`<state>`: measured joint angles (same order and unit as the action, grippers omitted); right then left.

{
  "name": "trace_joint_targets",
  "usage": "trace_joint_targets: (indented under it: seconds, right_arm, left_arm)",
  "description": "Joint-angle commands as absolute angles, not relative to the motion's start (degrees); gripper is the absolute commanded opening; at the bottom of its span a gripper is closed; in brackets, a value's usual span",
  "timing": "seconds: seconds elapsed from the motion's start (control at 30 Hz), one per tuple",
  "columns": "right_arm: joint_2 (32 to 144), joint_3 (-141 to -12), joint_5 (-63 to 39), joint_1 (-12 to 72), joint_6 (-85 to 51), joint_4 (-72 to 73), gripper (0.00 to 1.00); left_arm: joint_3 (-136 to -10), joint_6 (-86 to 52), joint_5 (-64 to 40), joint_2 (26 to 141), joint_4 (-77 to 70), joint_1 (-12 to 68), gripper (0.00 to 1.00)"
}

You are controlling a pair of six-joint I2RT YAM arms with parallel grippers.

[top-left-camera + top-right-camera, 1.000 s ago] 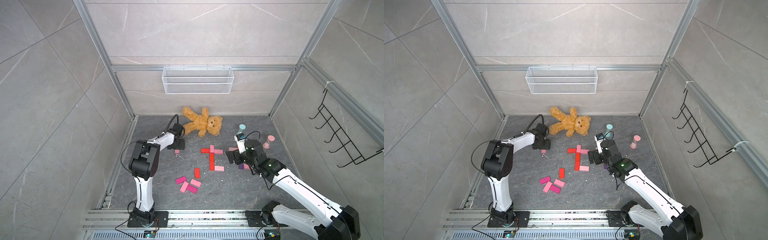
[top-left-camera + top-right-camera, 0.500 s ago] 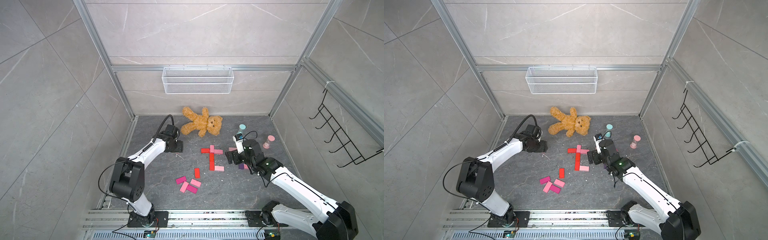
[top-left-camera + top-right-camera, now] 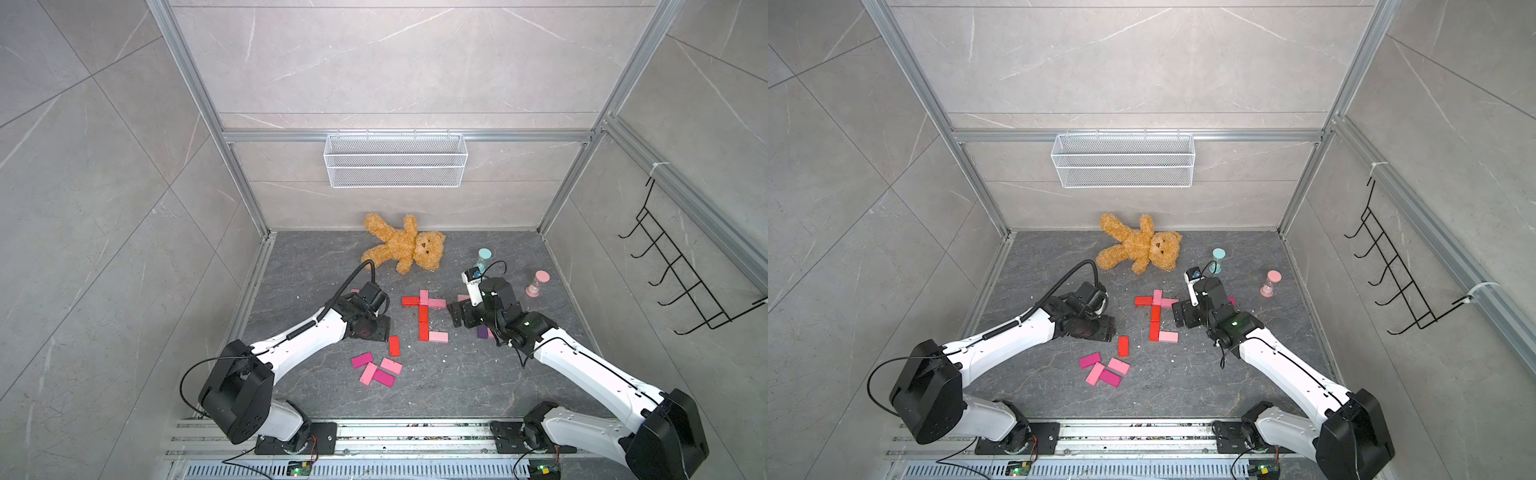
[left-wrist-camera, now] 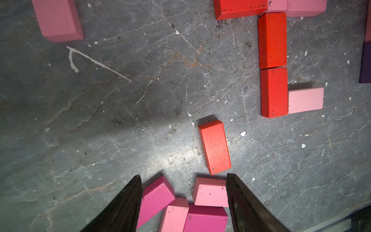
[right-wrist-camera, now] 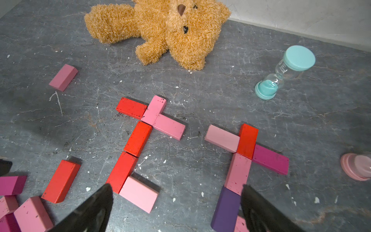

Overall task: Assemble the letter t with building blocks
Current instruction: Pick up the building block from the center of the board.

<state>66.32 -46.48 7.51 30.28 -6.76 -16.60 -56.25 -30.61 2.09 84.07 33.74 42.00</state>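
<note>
Left claw [image 4: 183, 176] apart, empty, near loose pink and magenta flat rectangular blocks [image 4: 210, 193]; right claw [image 5: 176, 185] wide apart, empty, beside red-and-pink block t-shape [image 5: 138, 138].

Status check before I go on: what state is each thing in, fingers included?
left gripper: fingers open, empty
right gripper: fingers open, empty
red-stemmed t: flat, blocks touching
t with purple block: flat, blocks touching
loose red block: flat, alone
lone pink block: flat, alone
pink and magenta cluster: flat, bunched
teddy bear: lying down
teal hourglass: upright
pink hourglass: upright
</note>
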Motion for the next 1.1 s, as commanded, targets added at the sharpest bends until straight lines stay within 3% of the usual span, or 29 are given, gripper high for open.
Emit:
trace_joint_targets:
  seconds: [0.0, 0.73, 0.9, 1.07]
  right_arm:
    - [66.82, -47.79, 8.17, 30.15, -7.76, -15.64, 1.00]
    - [66.09, -46.67, 9.67, 30.15, -6.86, -16.45, 1.00]
    - [65.96, -46.58, 9.41, 30.15, -6.79, -16.86, 1.00]
    - [65.98, -46.49, 9.49, 30.15, -6.50, -17.31, 1.00]
  left_arm:
    - [-58.76, -35.68, 4.50, 88.17, 31.20, 45.52, 0.67]
    - [-62.58, -42.80, 8.26, 101.40, 31.21, 52.03, 0.56]
    - [-62.52, -42.96, 9.18, 102.99, 31.46, 52.10, 0.48]
    - [-62.43, -41.65, 10.53, 102.49, 32.84, 52.04, 0.32]
